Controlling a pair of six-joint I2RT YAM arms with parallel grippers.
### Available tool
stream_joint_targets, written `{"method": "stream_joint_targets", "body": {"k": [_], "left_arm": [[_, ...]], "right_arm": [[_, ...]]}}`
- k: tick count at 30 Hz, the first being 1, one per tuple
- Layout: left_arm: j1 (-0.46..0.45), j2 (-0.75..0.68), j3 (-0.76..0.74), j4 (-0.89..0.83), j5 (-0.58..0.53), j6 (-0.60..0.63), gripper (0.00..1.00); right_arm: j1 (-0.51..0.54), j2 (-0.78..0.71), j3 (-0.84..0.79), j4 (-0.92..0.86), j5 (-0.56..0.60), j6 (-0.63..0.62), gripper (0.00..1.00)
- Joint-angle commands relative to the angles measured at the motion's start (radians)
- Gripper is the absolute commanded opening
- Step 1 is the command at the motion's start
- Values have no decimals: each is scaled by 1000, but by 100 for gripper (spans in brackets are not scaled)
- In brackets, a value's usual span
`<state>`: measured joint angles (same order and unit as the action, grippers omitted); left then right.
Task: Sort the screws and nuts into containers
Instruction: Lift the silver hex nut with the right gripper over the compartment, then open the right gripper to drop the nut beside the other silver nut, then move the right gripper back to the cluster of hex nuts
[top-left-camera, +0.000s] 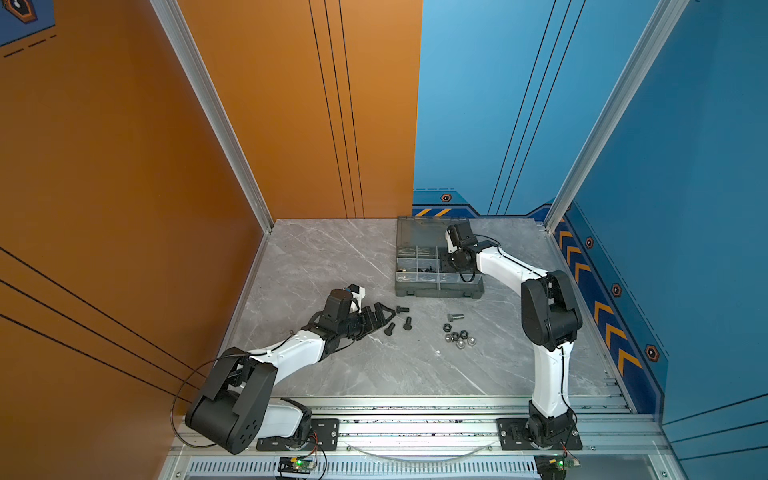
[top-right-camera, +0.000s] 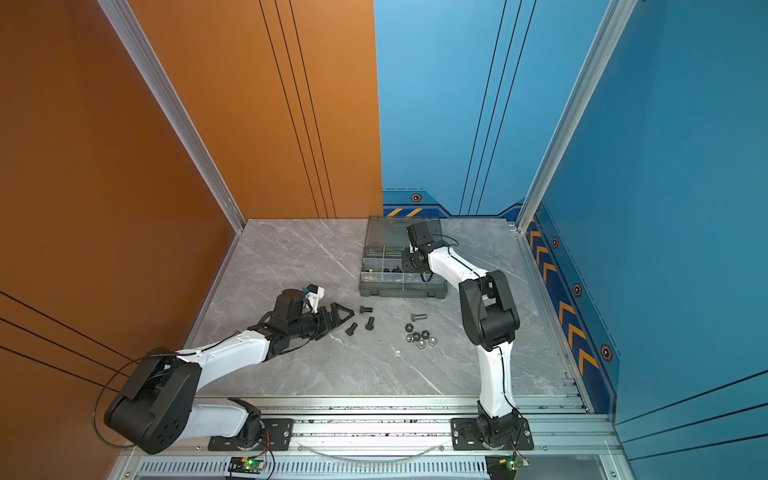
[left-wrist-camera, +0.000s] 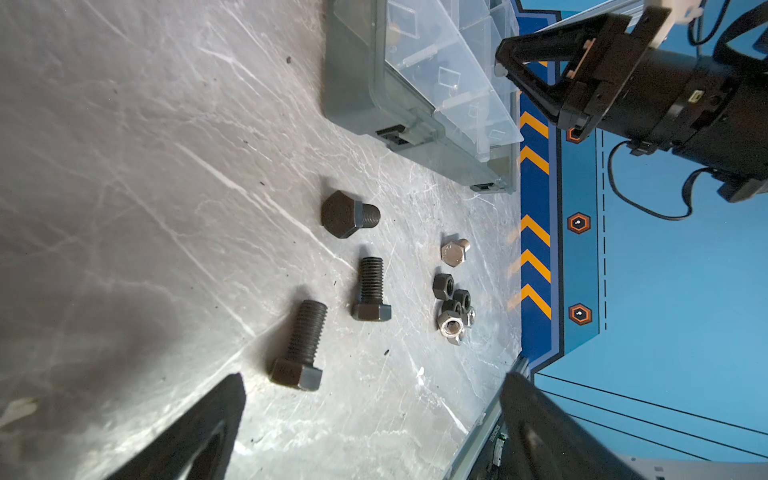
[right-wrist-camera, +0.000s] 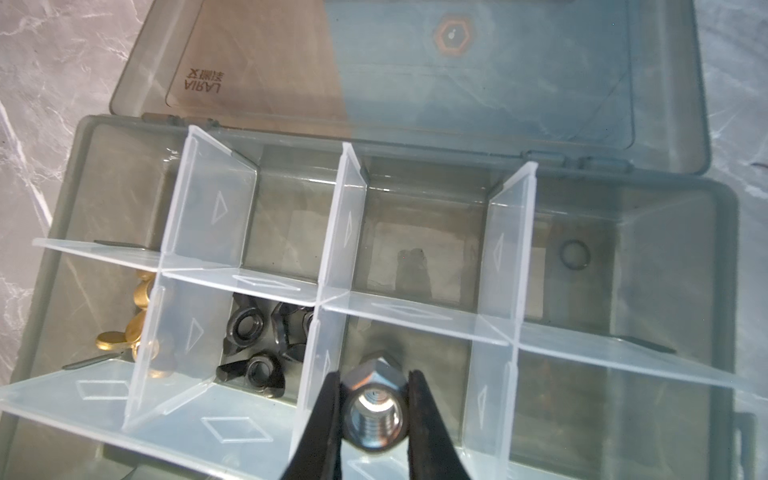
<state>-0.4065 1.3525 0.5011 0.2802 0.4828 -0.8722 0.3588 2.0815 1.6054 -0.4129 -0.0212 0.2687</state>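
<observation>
over the grey marble tabletop (top-left-camera: 332, 257), the right gripper (right-wrist-camera: 374, 376) pinches a shiny silver hex nut (right-wrist-camera: 374, 411) above a bay of the smoky-grey plastic organizer case (right-wrist-camera: 706, 232), beside a clear divider (right-wrist-camera: 320, 340); released off-centre, it might bounce in with the black wing nuts (right-wrist-camera: 266, 336). only the right wrist view shows this grip; both top views add the left gripper (top-left-camera: 388, 318), wide open, near loose black hex bolts (top-left-camera: 407, 322).

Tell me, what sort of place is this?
Probably a robot test booth: two white-and-black robot arms bolted to a silver aluminium rail, a grey marble-patterned tabletop, and orange and blue wall panels.
</observation>
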Motion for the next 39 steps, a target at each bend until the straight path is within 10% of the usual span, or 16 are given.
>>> {"method": "stream_joint_targets", "body": {"k": [1,20,39], "left_arm": [[-4,-19,14,9,3,-2,97],[-3,-24,13,41,22,-8,98],[6,14,28,67,49,-14,98]], "right_arm": [[-9,22,22,-36,30,-4,16],[-12,-90,-28,-61,25,-23,48],[43,-654,-646,-85,-60,134,52]]}}
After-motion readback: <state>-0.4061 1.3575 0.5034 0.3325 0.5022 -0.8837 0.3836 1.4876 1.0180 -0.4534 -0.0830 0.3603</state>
